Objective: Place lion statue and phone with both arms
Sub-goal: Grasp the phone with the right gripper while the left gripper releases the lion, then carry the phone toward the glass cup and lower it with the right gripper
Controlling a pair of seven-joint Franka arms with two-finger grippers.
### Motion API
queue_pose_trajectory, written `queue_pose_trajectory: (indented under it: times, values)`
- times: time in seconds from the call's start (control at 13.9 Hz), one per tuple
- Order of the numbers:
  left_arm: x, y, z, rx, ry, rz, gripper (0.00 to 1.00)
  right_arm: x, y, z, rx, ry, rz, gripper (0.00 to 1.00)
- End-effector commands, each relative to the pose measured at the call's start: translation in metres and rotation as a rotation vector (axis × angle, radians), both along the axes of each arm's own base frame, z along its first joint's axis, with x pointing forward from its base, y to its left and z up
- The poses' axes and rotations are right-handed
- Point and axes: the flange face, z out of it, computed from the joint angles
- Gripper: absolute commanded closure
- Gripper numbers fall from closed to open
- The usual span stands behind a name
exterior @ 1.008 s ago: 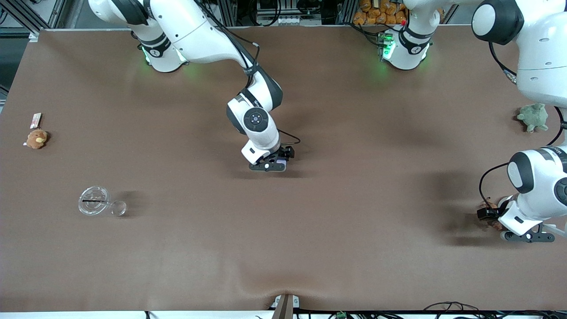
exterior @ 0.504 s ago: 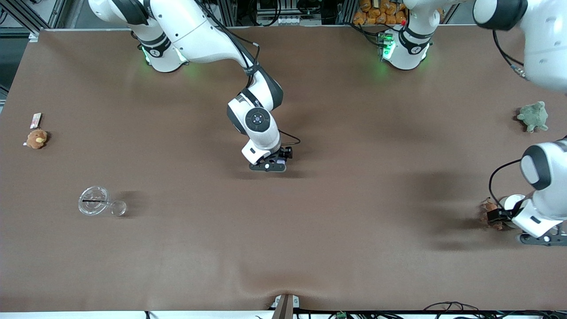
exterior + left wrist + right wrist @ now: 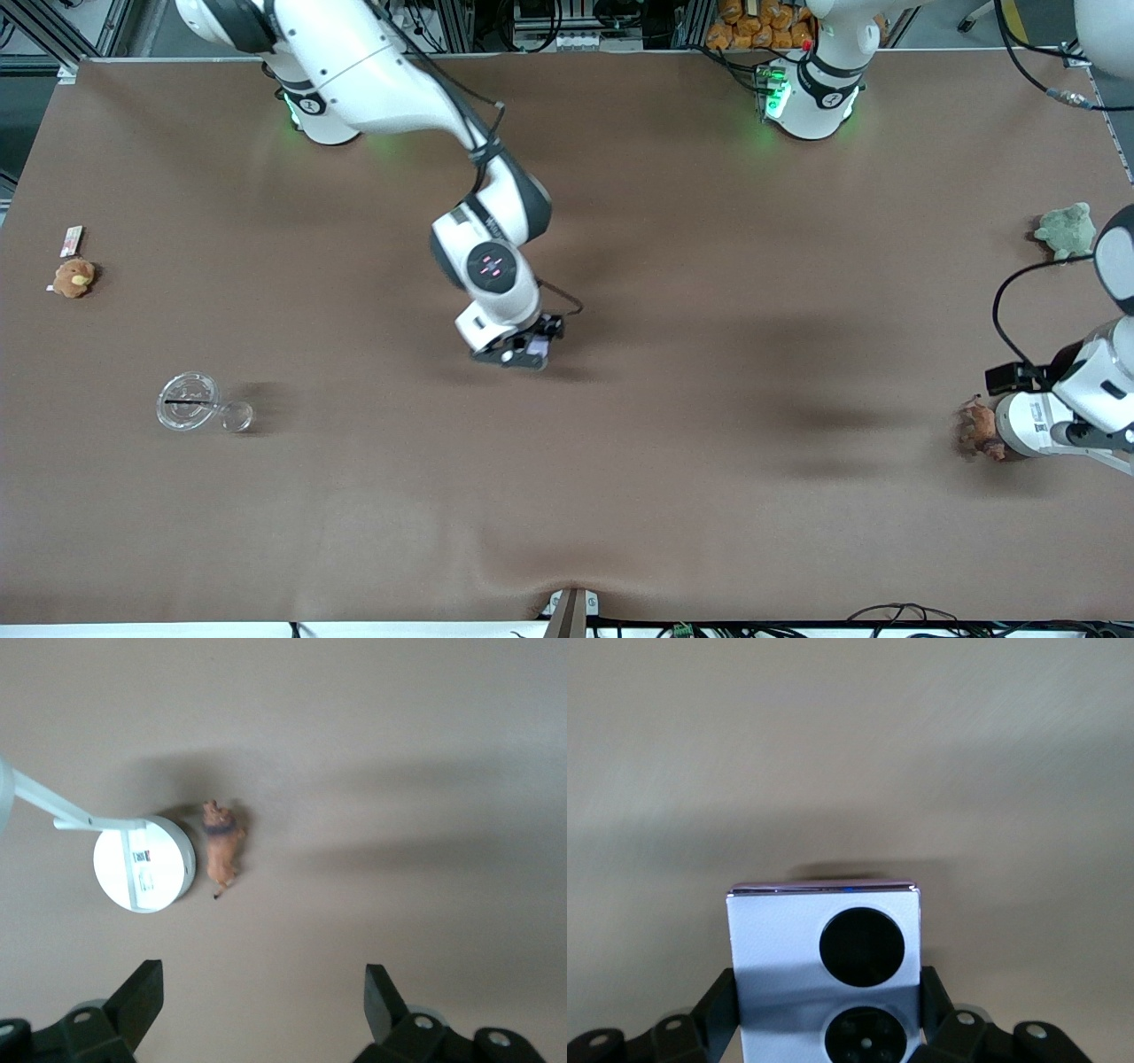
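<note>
The phone is pale lavender with two round black circles. My right gripper is shut on it, one finger on each side. In the front view this gripper holds the phone low over the middle of the table. The lion statue is small and reddish-brown and lies on the table near the left arm's end. It also shows in the left wrist view. My left gripper is open and empty, up in the air, apart from the statue. In the front view the left gripper is over the table, near the picture's right edge.
A round white device with a label lies right beside the lion statue. A green plush turtle sits farther from the camera at that end. A brown plush and a clear lid lie toward the right arm's end.
My left gripper has lifted away from the lion statue, which now lies uncovered. My right gripper has moved with the phone a little nearer the camera and toward the right arm's end.
</note>
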Motion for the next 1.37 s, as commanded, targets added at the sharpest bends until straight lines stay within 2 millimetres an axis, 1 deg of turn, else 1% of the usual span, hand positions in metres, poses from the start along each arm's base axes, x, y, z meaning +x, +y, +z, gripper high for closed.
queue_pose_trajectory:
  times: [0.0, 0.07, 0.22, 0.29, 0.36, 0.43, 0.5, 0.65, 0.72, 0.79, 0.86, 1.01, 1.15, 1.3]
  values:
    - [-0.02, -0.021, 0.024, -0.057, 0.038, 0.012, 0.0, 0.032, -0.047, 0.037, -0.018, -0.04, -0.07, 1.0]
    - [-0.028, -0.043, 0.037, -0.067, 0.05, 0.01, 0.0, 0.042, -0.062, 0.039, -0.027, -0.05, -0.097, 1.0]
    - [-0.038, -0.076, 0.057, -0.068, 0.04, 0.069, 0.0, 0.06, -0.095, 0.04, -0.037, -0.059, -0.131, 1.0]
    - [-0.048, -0.099, 0.064, -0.06, 0.039, 0.087, 0.0, 0.07, -0.115, 0.041, -0.037, -0.059, -0.115, 1.0]
    - [-0.059, -0.11, 0.076, -0.05, 0.026, 0.103, 0.0, 0.08, -0.141, 0.04, -0.037, -0.057, -0.094, 1.0]
    - [-0.075, -0.118, 0.088, -0.058, 0.019, 0.106, 0.0, 0.089, -0.162, 0.039, -0.036, -0.058, -0.072, 1.0]
    - [-0.09, -0.116, 0.096, -0.092, 0.019, 0.128, 0.0, 0.097, -0.185, 0.037, -0.032, -0.062, -0.064, 1.0]
    - [-0.122, -0.116, 0.115, -0.102, 0.007, 0.129, 0.0, 0.11, -0.23, 0.031, -0.029, -0.058, -0.027, 1.0]
    - [-0.134, -0.117, 0.122, -0.103, 0.001, 0.124, 0.0, 0.113, -0.248, 0.026, -0.029, -0.049, -0.013, 1.0]
    - [-0.14, -0.115, 0.13, -0.103, -0.003, 0.12, 0.0, 0.115, -0.262, 0.021, -0.03, -0.04, -0.018, 1.0]
    - [-0.144, -0.115, 0.135, -0.103, 0.01, 0.11, 0.0, 0.116, -0.272, 0.019, -0.031, -0.036, -0.016, 1.0]
    - [-0.151, -0.116, 0.138, -0.099, 0.037, 0.107, 0.0, 0.118, -0.291, 0.012, -0.032, -0.029, 0.017, 1.0]
    - [-0.161, -0.117, 0.157, -0.098, 0.038, 0.105, 0.0, 0.121, -0.317, 0.004, -0.03, -0.024, 0.038, 1.0]
    - [-0.163, -0.115, 0.174, -0.099, 0.027, 0.107, 0.0, 0.122, -0.326, 0.001, -0.03, -0.022, 0.058, 1.0]
